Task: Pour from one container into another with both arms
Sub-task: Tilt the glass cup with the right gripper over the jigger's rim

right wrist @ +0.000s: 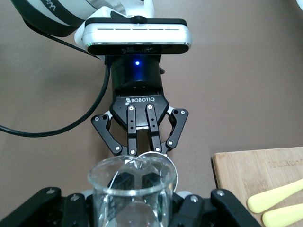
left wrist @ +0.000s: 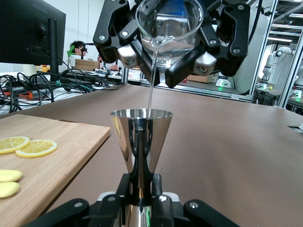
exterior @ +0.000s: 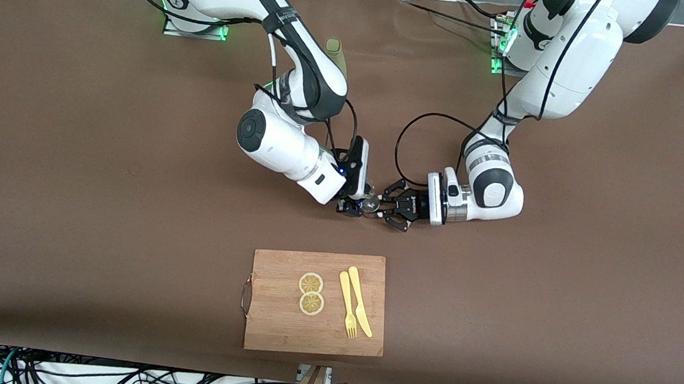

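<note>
A steel double-cone jigger (left wrist: 140, 137) stands upright in my left gripper (left wrist: 141, 189), whose fingers are shut on its narrow waist. Above it my right gripper (left wrist: 169, 61) is shut on a clear glass beaker (left wrist: 169, 28), tilted spout-down. A thin stream of clear liquid (left wrist: 151, 80) falls from the spout into the jigger's cup. In the right wrist view the beaker (right wrist: 130, 189) sits in my right gripper (right wrist: 130, 208), with the left gripper (right wrist: 140, 146) and the jigger's rim (right wrist: 173, 165) past it. Over the table's middle, both grippers meet, left (exterior: 385, 207) and right (exterior: 358, 207).
A wooden cutting board (exterior: 279, 324) lies nearer to the front camera than the grippers. It carries two lemon slices (exterior: 311, 292), a yellow fork (exterior: 347, 305) and a yellow knife (exterior: 360, 300). An olive-green object (exterior: 336, 53) stands near the right arm's base, partly hidden by that arm.
</note>
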Robot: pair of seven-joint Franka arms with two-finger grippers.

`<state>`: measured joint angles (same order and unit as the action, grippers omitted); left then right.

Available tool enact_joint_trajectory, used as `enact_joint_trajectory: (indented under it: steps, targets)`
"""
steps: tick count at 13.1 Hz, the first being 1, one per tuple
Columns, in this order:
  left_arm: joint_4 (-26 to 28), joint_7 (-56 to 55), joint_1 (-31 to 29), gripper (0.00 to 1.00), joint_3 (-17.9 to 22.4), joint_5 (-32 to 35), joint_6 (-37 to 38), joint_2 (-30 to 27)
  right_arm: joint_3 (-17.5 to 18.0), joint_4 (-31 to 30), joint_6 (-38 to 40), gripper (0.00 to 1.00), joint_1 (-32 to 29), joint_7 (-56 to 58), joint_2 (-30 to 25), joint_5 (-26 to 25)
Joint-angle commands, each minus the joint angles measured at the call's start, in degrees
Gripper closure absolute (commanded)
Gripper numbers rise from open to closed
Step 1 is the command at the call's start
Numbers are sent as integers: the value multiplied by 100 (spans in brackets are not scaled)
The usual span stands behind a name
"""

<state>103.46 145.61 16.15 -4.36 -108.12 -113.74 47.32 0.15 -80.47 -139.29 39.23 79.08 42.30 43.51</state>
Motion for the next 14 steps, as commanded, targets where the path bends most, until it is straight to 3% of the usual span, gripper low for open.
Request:
enact_joint_trajectory:
  steps: [1,11,14]
  targets:
    - [43,135,81,100,14,-218,-131,-91,-59,14,-63,100,76,-148,-37,-132]
    - [34,135,90,100,14,-227,-149,-91,-33,14,-63,100,50,-385,-55,-80]
    - [34,135,90,100,14,-219,-149,-91,-24,5,-55,100,-20,-315,-72,506]
